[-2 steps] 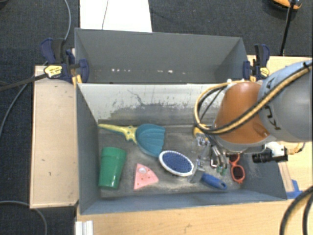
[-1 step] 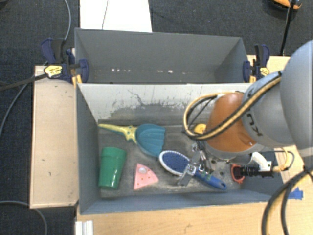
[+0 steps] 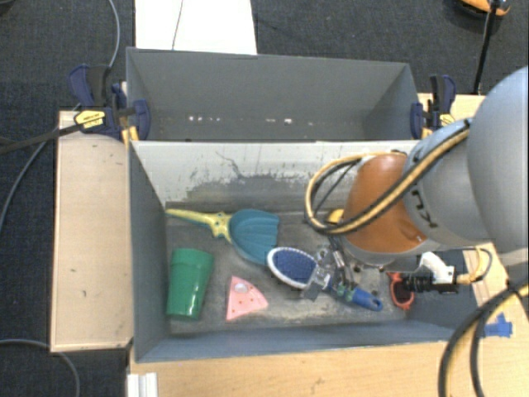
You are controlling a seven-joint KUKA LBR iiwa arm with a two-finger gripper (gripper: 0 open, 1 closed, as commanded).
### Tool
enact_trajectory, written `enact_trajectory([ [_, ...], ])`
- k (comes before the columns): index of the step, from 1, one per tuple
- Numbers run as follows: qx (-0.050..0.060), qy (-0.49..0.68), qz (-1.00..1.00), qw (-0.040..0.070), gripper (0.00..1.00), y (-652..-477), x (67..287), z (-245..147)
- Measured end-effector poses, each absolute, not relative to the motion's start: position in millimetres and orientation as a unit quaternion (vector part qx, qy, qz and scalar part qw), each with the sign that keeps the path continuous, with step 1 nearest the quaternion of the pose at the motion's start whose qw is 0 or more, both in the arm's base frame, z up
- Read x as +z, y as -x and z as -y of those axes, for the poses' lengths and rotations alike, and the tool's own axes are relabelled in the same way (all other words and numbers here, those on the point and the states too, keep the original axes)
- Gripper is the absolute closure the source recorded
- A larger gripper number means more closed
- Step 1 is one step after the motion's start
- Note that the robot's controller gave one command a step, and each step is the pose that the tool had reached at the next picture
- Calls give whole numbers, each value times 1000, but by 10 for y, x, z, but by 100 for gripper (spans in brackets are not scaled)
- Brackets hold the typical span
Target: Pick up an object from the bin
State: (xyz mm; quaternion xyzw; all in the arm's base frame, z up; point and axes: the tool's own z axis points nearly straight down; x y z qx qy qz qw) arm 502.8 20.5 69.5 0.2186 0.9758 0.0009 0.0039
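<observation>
My gripper (image 3: 321,281) is low in the bin, right of the middle near the front wall. It stands at the right end of an oval brush (image 3: 289,265) with a white rim and blue bristles, touching or just above it. A blue piece (image 3: 365,299) sticks out on the gripper's right, in line with the brush; whether it is the brush's handle is hidden. A pink triangular piece (image 3: 245,298) lies flat to the brush's lower left.
A teal scoop (image 3: 253,231) with a yellow handle lies behind the brush. A green cup (image 3: 189,282) lies on its side at the front left. A red-orange thing (image 3: 400,294) shows at the right under the arm, whose orange cover and cables hang over that side.
</observation>
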Motion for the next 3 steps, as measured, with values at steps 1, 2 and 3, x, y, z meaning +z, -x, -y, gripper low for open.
enact_trajectory([
  [1, 1, -219, -976, 4, 100, -5028, 695, -205],
  [2, 1, -218, -976, 3, 100, -5022, 723, -205],
  [3, 0, -218, -976, 2, 100, -5012, 824, -204],
])
